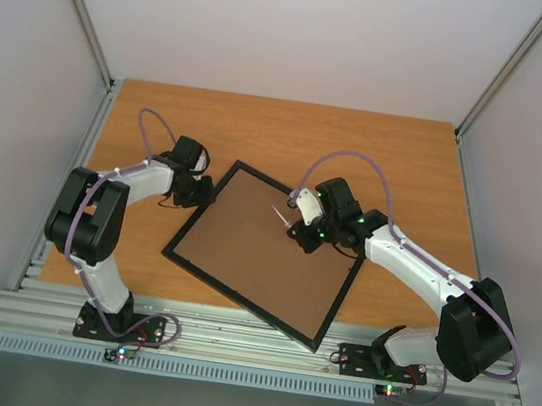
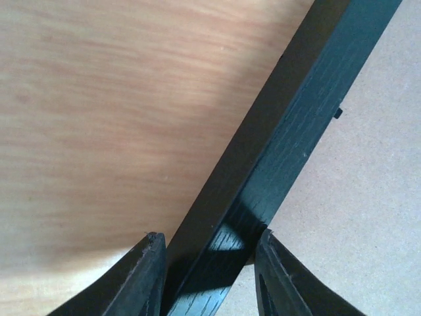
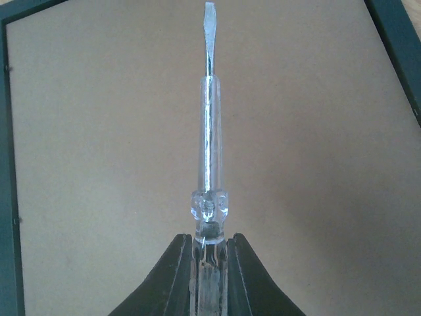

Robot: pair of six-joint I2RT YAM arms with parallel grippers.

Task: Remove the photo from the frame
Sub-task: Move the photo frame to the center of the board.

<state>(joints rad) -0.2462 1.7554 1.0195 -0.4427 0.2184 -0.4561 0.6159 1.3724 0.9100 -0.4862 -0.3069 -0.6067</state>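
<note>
I see the frame lying back side up and askew on the wooden table, its brown backing board showing; the photo is hidden from me. My left gripper pinches the frame's left rail, a finger snug on each side. My right gripper clamps a clear-handled flat screwdriver over the board.
</note>
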